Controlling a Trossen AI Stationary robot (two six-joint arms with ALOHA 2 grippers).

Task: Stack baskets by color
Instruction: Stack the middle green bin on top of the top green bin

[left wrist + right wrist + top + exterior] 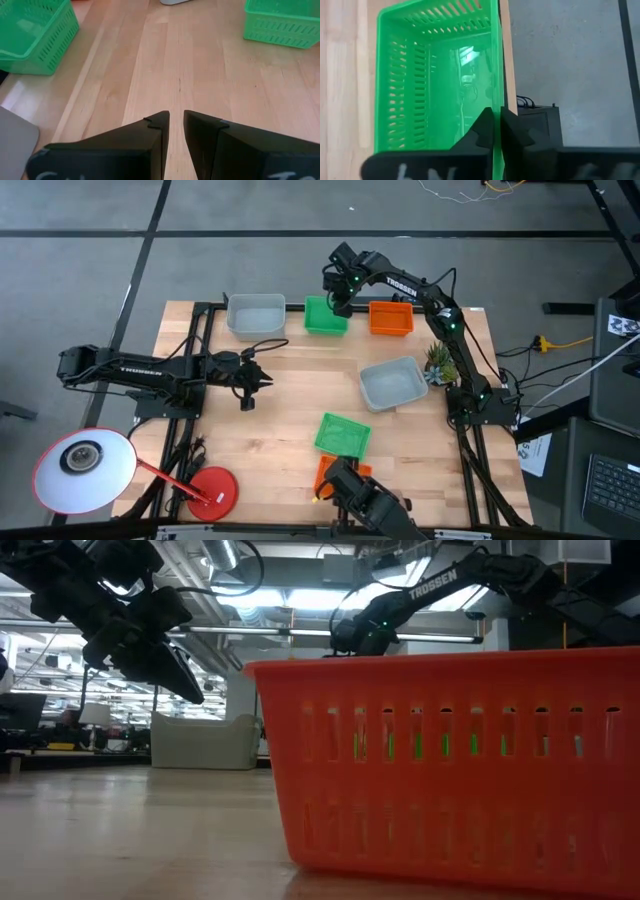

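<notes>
Along the table's far edge stand a grey basket, a green basket and an orange basket. My right gripper is over the green basket, shut on its wall. Another grey basket sits right of centre. A second green basket and an orange basket sit by the near edge; the orange one fills the low view. My left gripper hovers over bare wood left of centre, its fingers almost together with nothing between them. My right gripper pinches the green basket's far wall, the one along the table's far edge, at its rim. One finger is inside the basket and one outside. The fingers slant steeply down from above and stand across the wall. The basket stands level on the table.
A small potted plant stands by the right edge beside the grey basket. A red disc and a white round lamp head are at the near left corner. Bare wood lies between the left gripper and the middle baskets.
</notes>
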